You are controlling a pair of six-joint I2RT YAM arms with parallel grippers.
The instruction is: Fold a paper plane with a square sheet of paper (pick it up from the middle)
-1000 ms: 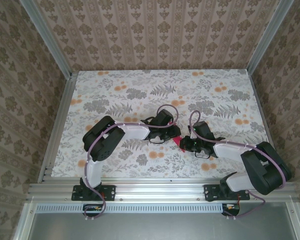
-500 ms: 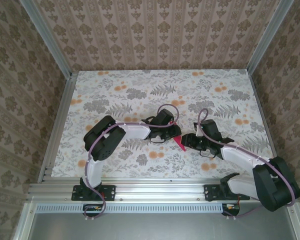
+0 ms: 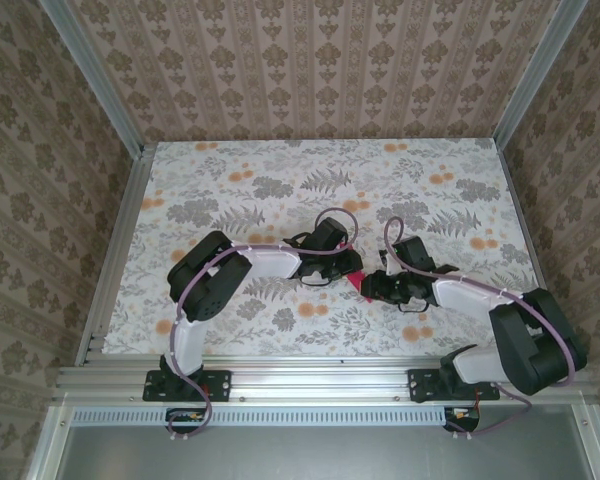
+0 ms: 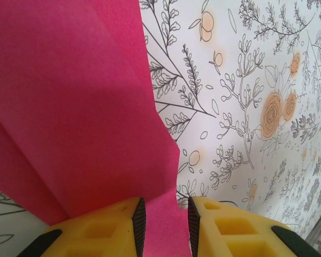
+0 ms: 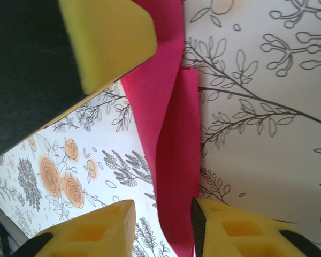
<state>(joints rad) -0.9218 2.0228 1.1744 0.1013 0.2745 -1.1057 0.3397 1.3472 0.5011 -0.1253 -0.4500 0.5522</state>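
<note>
The magenta sheet of paper [image 3: 354,277] lies folded in layers between my two grippers at mid-table. In the left wrist view the paper [image 4: 69,107] spreads wide with a raised crease and runs into the gap of my left gripper [image 4: 163,227], whose jaws stand apart around it. My right gripper [image 5: 160,227] is open. A narrow folded strip of the paper [image 5: 174,150] passes between its fingers, close to the right pad [image 5: 197,225]. From these views I cannot tell whether the folds form the paper plane. From above, the left gripper [image 3: 346,263] and right gripper [image 3: 372,288] nearly meet.
The floral tablecloth [image 3: 280,190] covers the table inside aluminium rails and patterned walls. The left gripper's yellow finger [image 5: 107,37] hangs close above the strip in the right wrist view. Both arms crowd the table's near middle.
My right gripper was shut at the paper, then opened; its arm swung out to the right and has come back in beside the paper. The left arm has stayed put.
</note>
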